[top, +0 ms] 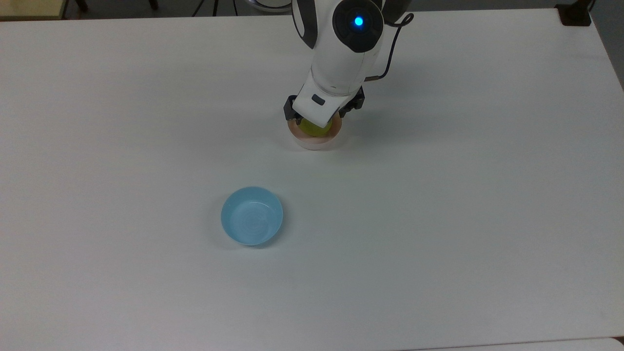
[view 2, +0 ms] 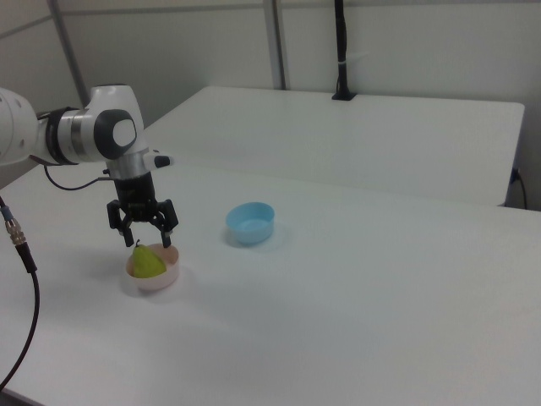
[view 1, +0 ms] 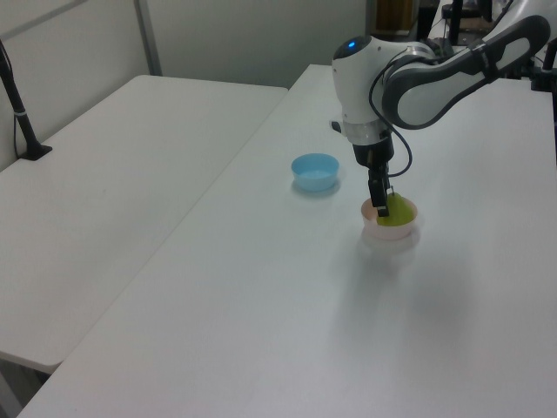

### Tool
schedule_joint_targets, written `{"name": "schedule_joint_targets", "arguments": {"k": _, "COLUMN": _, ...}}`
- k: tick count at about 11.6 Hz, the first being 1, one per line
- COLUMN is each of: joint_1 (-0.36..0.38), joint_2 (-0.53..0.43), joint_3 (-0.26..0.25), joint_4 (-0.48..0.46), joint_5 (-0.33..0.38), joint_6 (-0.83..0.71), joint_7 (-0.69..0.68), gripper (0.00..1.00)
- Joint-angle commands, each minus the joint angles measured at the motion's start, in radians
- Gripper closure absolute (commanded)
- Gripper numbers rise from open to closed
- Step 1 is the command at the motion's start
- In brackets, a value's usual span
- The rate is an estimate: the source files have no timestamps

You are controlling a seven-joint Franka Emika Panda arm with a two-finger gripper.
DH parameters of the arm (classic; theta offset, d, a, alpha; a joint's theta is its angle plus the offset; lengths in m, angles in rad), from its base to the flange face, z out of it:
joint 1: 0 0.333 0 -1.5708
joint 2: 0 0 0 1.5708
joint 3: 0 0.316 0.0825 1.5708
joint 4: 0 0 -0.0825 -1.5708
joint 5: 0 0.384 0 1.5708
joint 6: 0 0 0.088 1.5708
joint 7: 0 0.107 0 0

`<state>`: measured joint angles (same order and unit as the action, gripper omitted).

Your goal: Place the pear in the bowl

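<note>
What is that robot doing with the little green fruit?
The robot arm is putting a pear into a pink bowl on the white table. The pear sits inside the bowl, and the gripper hangs right over it with its jaws spread open, so it looks like it has let go. A blue bowl stands empty nearby, apart from the pink one.

A white desk (top: 438,219) carries 2 bowls. The pink bowl (top: 316,142) sits well apart from the light blue bowl (top: 251,216).
</note>
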<state>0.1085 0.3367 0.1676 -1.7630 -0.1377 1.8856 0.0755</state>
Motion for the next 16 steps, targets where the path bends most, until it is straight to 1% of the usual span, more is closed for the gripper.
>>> {"name": "schedule_joint_targets", "arguments": {"k": 1, "joint_1": -0.001, "joint_2": -0.079, "joint_3": -0.011, "joint_4": -0.003, "joint_5": -0.014, "joint_6": -0.034, "joint_7": 0.02, "gripper": 0.0}}
{"name": "schedule_joint_targets", "arguments": {"k": 3, "joint_1": -0.044, "joint_2": -0.149, "joint_3": -0.011, "joint_4": 0.037, "joint_5": -0.013, "joint_6": -0.113, "joint_7": 0.006, "gripper": 0.0}}
{"name": "schedule_joint_targets", "arguments": {"k": 5, "joint_1": -0.056, "joint_2": -0.241, "joint_3": -0.026, "joint_4": 0.039, "joint_5": -0.008, "joint_6": -0.176, "joint_7": 0.006, "gripper": 0.0}}
{"name": "schedule_joint_targets", "arguments": {"k": 6, "joint_1": -0.058, "joint_2": -0.283, "joint_3": -0.054, "joint_4": 0.045, "joint_5": -0.002, "joint_6": -0.216, "joint_7": 0.006, "gripper": 0.0}}
{"name": "schedule_joint_targets", "arguments": {"k": 7, "joint_1": -0.056, "joint_2": -0.316, "joint_3": -0.081, "joint_4": 0.045, "joint_5": 0.004, "joint_6": -0.223, "joint_7": 0.006, "gripper": 0.0}}
{"name": "schedule_joint_targets", "arguments": {"k": 8, "joint_1": -0.056, "joint_2": -0.346, "joint_3": -0.103, "joint_4": 0.045, "joint_5": 0.026, "joint_6": -0.224, "joint_7": 0.006, "gripper": 0.0}}
{"name": "schedule_joint_targets", "arguments": {"k": 9, "joint_1": -0.056, "joint_2": -0.372, "joint_3": -0.127, "joint_4": 0.045, "joint_5": 0.049, "joint_6": -0.224, "joint_7": -0.023, "gripper": 0.0}}
{"name": "schedule_joint_targets", "arguments": {"k": 10, "joint_1": -0.056, "joint_2": -0.39, "joint_3": -0.155, "joint_4": 0.045, "joint_5": 0.073, "joint_6": -0.226, "joint_7": -0.07, "gripper": 0.0}}
{"name": "schedule_joint_targets", "arguments": {"k": 11, "joint_1": -0.056, "joint_2": -0.41, "joint_3": -0.186, "joint_4": 0.045, "joint_5": 0.111, "joint_6": -0.227, "joint_7": -0.077, "gripper": 0.0}}
{"name": "schedule_joint_targets", "arguments": {"k": 12, "joint_1": -0.056, "joint_2": -0.409, "joint_3": -0.2, "joint_4": 0.049, "joint_5": 0.127, "joint_6": -0.247, "joint_7": -0.082, "gripper": 0.0}}
{"name": "schedule_joint_targets", "arguments": {"k": 13, "joint_1": -0.055, "joint_2": -0.406, "joint_3": -0.198, "joint_4": 0.065, "joint_5": 0.127, "joint_6": -0.264, "joint_7": -0.079, "gripper": 0.0}}
{"name": "schedule_joint_targets", "arguments": {"k": 16, "joint_1": -0.05, "joint_2": -0.401, "joint_3": -0.197, "joint_4": 0.065, "joint_5": 0.122, "joint_6": -0.284, "joint_7": -0.082, "gripper": 0.0}}
